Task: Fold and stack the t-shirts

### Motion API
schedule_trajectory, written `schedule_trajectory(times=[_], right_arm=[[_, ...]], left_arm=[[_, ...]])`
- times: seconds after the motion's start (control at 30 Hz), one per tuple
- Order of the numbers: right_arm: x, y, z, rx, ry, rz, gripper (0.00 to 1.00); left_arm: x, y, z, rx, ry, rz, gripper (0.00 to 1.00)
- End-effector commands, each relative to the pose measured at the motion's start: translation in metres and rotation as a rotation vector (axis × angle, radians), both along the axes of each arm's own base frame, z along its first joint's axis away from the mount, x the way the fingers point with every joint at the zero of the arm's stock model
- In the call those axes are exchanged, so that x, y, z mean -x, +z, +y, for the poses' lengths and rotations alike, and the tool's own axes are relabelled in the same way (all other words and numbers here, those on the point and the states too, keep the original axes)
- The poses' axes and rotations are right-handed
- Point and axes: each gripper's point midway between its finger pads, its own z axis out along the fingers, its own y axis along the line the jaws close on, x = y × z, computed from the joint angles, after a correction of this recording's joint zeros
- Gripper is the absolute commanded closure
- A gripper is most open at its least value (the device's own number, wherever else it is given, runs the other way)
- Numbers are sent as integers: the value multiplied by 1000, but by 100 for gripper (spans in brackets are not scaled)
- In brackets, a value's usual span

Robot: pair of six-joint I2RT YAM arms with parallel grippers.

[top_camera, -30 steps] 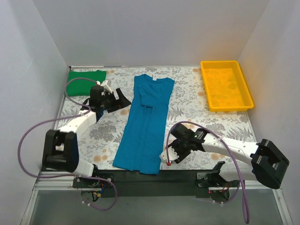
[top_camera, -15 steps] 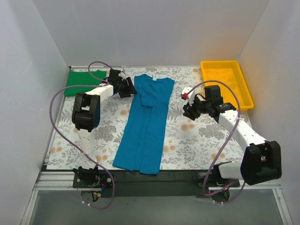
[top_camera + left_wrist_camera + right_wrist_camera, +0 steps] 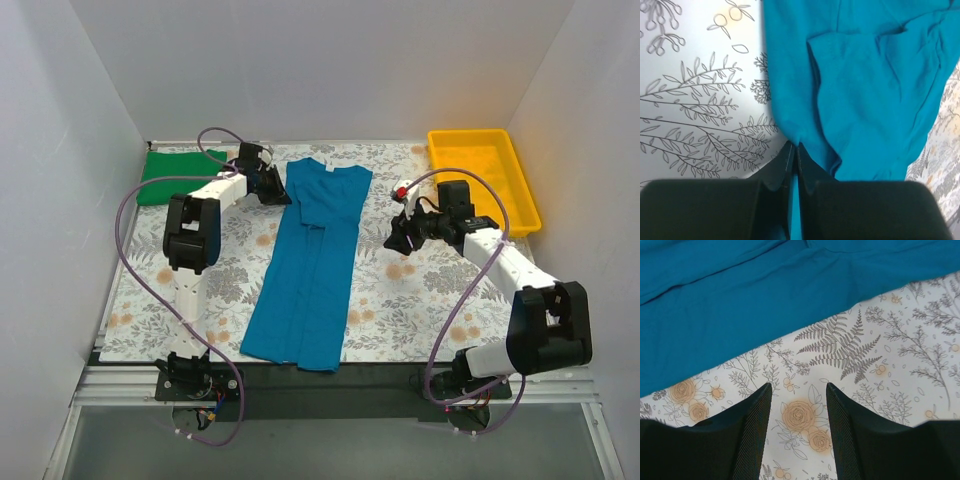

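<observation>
A teal-blue t-shirt (image 3: 308, 265) lies lengthwise down the middle of the table, folded into a long strip, its collar end at the far side. My left gripper (image 3: 277, 187) is at that shirt's far left edge; in the left wrist view its gripper (image 3: 795, 146) is shut on a pinch of the teal cloth (image 3: 860, 95). A bright green t-shirt (image 3: 181, 170) lies folded in the far left corner. My right gripper (image 3: 397, 238) hovers open to the right of the teal shirt (image 3: 740, 300), over bare flowered cloth, with nothing between its fingers (image 3: 757, 405).
A yellow plastic tray (image 3: 483, 183) stands at the far right corner. White walls close in the table on three sides. The flowered tablecloth (image 3: 420, 290) covers the table. Purple cables loop from both arms.
My left gripper has shifted a little toward the teal shirt's far left edge and shut on it. The right gripper has risen and moved toward the far side of the table, still open.
</observation>
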Motion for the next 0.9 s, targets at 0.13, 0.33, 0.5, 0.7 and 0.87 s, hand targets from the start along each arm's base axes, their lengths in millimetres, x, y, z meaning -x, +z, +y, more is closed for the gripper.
schedule_trajectory(times=[0.13,0.33,0.5,0.7,0.87], right_arm=[[-22,-4,16,-87,-20,129,46],[-49,-25,26,-110,-87,278,46],[-58,-32,50,-134,-62,381,46],[-10,-37,93,58,326,144,46],[68,-49,109,280,686,-196,42]], left_arm=[[-30,8,51,-206,192,-36,100],[-41,8,75,-239,244,-38,100],[-33,24,91,-237,285,-69,52],[1,114,117,-229,351,-315,31],[80,162,128,-110,409,-385,19]])
